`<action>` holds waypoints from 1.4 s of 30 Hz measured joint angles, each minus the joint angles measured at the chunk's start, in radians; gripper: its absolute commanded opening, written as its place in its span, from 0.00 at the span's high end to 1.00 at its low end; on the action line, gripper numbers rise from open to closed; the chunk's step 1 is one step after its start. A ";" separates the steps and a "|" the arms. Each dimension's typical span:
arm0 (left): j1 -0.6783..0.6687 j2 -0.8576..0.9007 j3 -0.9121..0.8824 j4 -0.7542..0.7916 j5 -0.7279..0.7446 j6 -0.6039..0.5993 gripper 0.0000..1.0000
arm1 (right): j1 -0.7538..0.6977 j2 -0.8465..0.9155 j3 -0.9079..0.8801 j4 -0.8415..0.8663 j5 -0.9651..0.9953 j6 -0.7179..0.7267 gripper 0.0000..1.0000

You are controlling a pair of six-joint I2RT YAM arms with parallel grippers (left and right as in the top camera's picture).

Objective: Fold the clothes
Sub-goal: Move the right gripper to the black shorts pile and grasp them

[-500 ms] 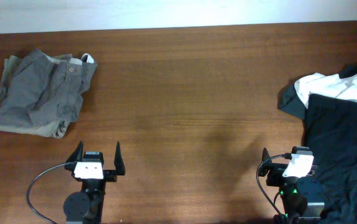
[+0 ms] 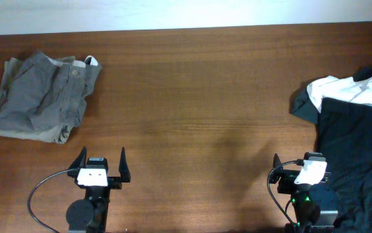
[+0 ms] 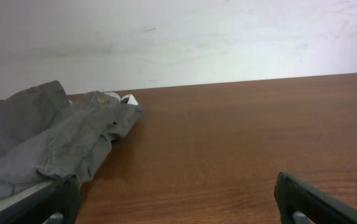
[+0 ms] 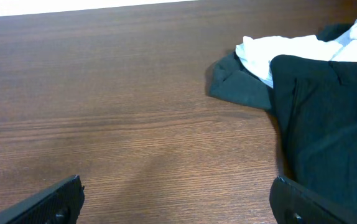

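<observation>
- Still, nothing differs from before: left pincer (image 2: 102,155) and right pincer (image 2: 301,163) stay wide apart, empty.
- Grey shorts (image 2: 40,97) lie crumpled on the desk (image 2: 199,97), far left; black shorts (image 2: 358,155) partly cover a white shirt (image 2: 348,90) at the right edge.

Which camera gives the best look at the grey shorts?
Overhead: the grey shorts show whole, bunched at the left end of the table. The left wrist view shows them low and side-on, cut off by the frame edge. The right wrist view misses them.

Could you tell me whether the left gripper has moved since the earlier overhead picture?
No: the left gripper sits equally far from the grey shorts in both.
</observation>
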 measured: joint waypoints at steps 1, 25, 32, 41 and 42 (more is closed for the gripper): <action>0.000 0.000 0.000 0.000 0.000 0.000 0.01 | 0.000 0.000 0.000 0.000 0.000 0.000 0.01; 0.000 0.048 0.141 0.086 0.011 0.016 0.01 | 0.000 0.093 0.177 0.243 -0.206 0.000 0.01; 0.000 0.447 0.563 -0.037 0.007 0.085 0.01 | -0.001 0.570 0.584 0.070 -0.216 0.000 0.01; 0.000 1.141 1.352 -0.685 0.001 0.092 0.01 | -0.001 1.255 1.293 -0.452 -0.218 0.001 0.01; 0.000 1.201 1.413 -0.741 0.001 0.092 0.01 | -0.001 1.281 1.309 -0.464 -0.224 0.001 0.01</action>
